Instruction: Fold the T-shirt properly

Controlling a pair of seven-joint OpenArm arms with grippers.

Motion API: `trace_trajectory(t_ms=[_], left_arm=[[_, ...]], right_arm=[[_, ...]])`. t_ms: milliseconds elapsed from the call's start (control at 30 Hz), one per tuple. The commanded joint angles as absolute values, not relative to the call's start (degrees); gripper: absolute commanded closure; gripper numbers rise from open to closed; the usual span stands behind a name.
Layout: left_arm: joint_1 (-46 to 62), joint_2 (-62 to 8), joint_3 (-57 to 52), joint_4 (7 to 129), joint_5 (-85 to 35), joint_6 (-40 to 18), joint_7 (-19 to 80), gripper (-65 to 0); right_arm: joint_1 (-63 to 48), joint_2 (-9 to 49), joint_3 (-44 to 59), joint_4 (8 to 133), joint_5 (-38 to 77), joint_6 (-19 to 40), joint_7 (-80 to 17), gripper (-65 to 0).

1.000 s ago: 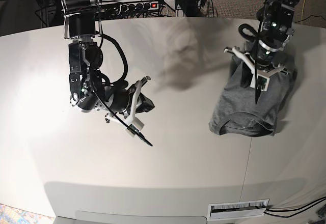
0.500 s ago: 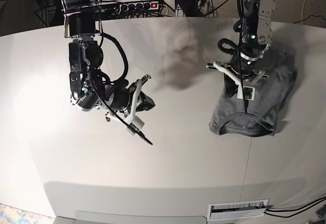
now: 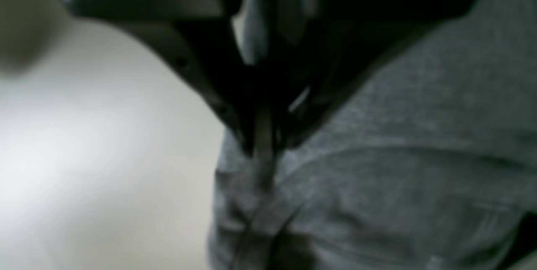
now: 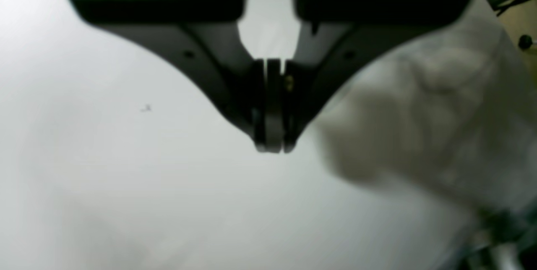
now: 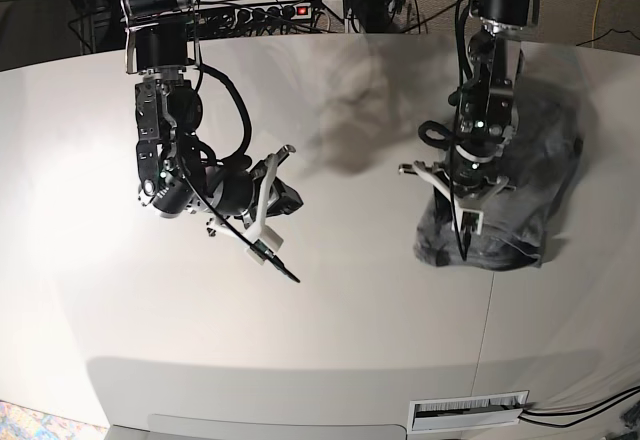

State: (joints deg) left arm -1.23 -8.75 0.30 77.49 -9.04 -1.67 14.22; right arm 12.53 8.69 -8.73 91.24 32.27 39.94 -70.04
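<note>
The grey T-shirt [image 5: 530, 175] lies as a folded bundle on the right side of the white table [image 5: 350, 320]. My left gripper [image 5: 463, 248] points down over the bundle's front left part and is shut. In the left wrist view the left gripper [image 3: 262, 150] has its tips against the T-shirt [image 3: 398, 156] beside its left edge. Whether a crease is pinched I cannot tell. My right gripper [image 5: 290, 278] hangs shut over bare table at the left, far from the shirt. The right wrist view shows the right gripper [image 4: 272, 148] with nothing in it.
A power strip [image 5: 285, 8] and cables run behind the table's back edge. A white slotted plate [image 5: 470, 410] sits at the front edge. A thin seam [image 5: 490, 330] crosses the tabletop below the shirt.
My left gripper has swept from the middle of the shirt toward its front left corner, staying shut. The right arm has hardly moved.
</note>
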Motion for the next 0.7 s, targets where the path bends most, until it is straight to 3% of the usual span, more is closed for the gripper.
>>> trace_trajectory(t_ms=[0, 333, 667], left_arm=[[-2.48, -9.26, 0.19, 76.29, -8.19, -1.39, 14.7, 0.0], [-10.22, -13.96, 0.21, 69.01, -4.95, -2.68, 12.36, 0.0], [-12.86, -16.99, 0.19, 75.4, -12.43, -7.9, 18.72, 0.0]], right_arm=[[13.96, 8.91, -8.51, 92.27, 33.17, 40.0, -68.82, 0.0], [13.96, 8.88, -8.51, 92.27, 33.21, 40.0, -68.82, 0.0], [13.93, 8.91, -8.51, 92.55, 33.45, 40.0, -68.84, 0.0]])
